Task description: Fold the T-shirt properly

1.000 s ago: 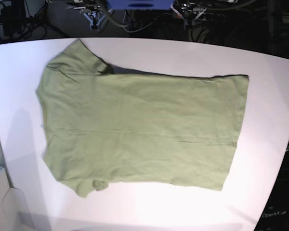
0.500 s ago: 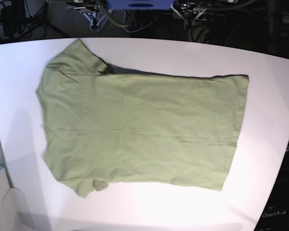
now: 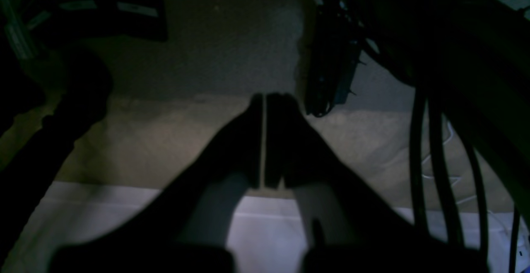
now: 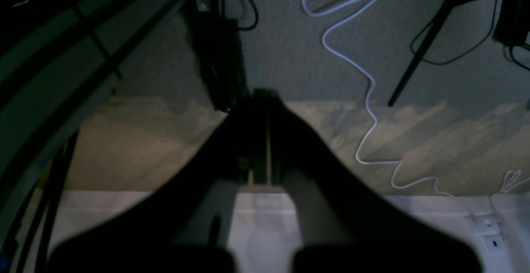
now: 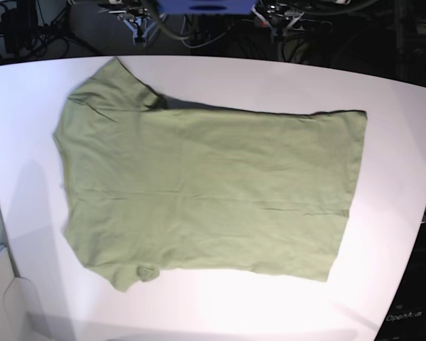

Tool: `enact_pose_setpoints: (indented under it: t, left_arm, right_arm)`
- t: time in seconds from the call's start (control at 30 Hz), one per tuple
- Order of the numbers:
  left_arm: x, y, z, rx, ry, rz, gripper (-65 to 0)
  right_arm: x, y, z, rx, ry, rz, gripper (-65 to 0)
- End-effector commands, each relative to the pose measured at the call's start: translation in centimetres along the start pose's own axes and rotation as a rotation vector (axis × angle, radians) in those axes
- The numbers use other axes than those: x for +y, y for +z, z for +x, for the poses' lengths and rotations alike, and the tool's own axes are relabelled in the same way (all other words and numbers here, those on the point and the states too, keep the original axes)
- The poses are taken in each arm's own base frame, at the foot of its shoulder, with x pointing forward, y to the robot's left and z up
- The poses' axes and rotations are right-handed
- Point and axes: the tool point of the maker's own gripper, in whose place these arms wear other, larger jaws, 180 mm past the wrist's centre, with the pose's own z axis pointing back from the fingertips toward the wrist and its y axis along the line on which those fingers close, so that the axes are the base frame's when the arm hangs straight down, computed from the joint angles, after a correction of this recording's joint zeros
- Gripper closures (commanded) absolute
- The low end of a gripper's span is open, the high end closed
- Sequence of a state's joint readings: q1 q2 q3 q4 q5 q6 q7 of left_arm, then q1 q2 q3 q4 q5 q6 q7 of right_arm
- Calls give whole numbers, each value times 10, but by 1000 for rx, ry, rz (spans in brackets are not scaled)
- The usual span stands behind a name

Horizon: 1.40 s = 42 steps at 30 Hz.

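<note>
The olive-green T-shirt [image 5: 206,188] lies spread flat on the white table [image 5: 270,78], collar end to the left, hem to the right, sleeves at upper left and lower left. No tag shows. My left gripper [image 3: 264,99] is shut, seen in the left wrist view above the table's edge, facing the floor. My right gripper [image 4: 258,95] is shut in the right wrist view, also over the table's edge. Both grippers show in the base view, and neither touches the shirt.
Cables and dark equipment [image 5: 199,18] crowd the space behind the table's far edge. A white cable [image 4: 364,82] runs over the carpeted floor. Black cables [image 3: 439,148] hang at the right of the left wrist view.
</note>
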<state>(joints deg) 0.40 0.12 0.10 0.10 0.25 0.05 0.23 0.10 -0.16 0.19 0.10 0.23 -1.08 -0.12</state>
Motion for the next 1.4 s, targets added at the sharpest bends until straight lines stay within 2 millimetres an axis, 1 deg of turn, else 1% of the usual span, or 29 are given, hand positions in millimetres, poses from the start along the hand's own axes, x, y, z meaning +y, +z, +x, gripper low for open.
enact_pose_setpoints:
  t: [0.0, 0.03, 0.1, 0.17, 0.3, 0.37, 0.47, 0.6, 0.7, 0.77, 0.83, 0.9, 0.93, 0.97, 1.0, 1.03, 1.1, 1.17, 1.23, 1.3, 1.37]
  left_arm:
    - [2, 0, -7, 5, -8, 4, -6]
    - [2, 0, -10, 7, -8, 4, -6]
    - [2, 0, -7, -21, -8, 4, -6]
    - [2, 0, -8, -50, -8, 5, -6]
    - [4, 4, -23, -136, -8, 7, -6]
    - [13, 8, -28, -198, -12, 21, -6]
    - [15, 16, -41, -288, -12, 23, -6]
    - [17, 35, -64, -413, -19, 24, -6]
    - [29, 52, -77, -515, -34, 40, -6]
    - [34, 68, -88, -589, -45, 44, -6]
    - [43, 85, -94, -666, -59, 56, -6]
    - [49, 103, -103, -740, -64, 66, -6]
    - [49, 111, -105, -775, -65, 66, -6]
    - [51, 118, -107, -801, -71, 67, -6]
    - [54, 122, -114, -803, -77, 74, -6]
    - [55, 124, -122, -785, -79, 74, -6]
    - [57, 125, -127, -776, -79, 77, -6]
    - [58, 126, -125, -789, -81, 78, -6]
    - [58, 131, -127, -802, -83, 75, -6]
    - [56, 140, -118, -862, -82, 69, -6]
    - [54, 156, -115, -927, -85, 64, -6]
  right_arm:
    - [5, 0, -2, -5, -1, 22, -1]
    - [5, 0, -3, -15, 1, 21, -1]
    - [4, 0, -9, -39, 2, 19, 0]
    - [3, 0, -11, -76, 3, 18, 0]
    - [-1, 3, -24, -150, 7, 12, 0]
    - [-3, 6, -33, -199, 10, 11, 0]
    - [-10, 14, -45, -282, 47, 9, 0]
    - [-11, 34, -65, -438, 79, 20, 0]
    - [-22, 50, -79, -523, 86, 9, 0]
    - [-26, 62, -92, -571, 83, 2, 0]
    - [-36, 76, -100, -633, 93, -9, 0]
    - [-39, 93, -109, -705, 98, -10, 0]
    - [-39, 103, -113, -747, 100, -7, 0]
    - [-40, 111, -116, -781, 102, -6, 0]
    - [-40, 120, -119, -817, 104, -4, 0]
    - [-44, 124, -125, -817, 110, -7, 0]
    - [-47, 125, -123, -827, 119, -13, 0]
    - [-49, 130, -120, -856, 129, -15, 0]
    - [-51, 137, -117, -889, 136, -19, 0]
    - [-56, 145, -114, -926, 130, -41, 0]
    - [-60, 158, -110, -974, 133, -54, 0]
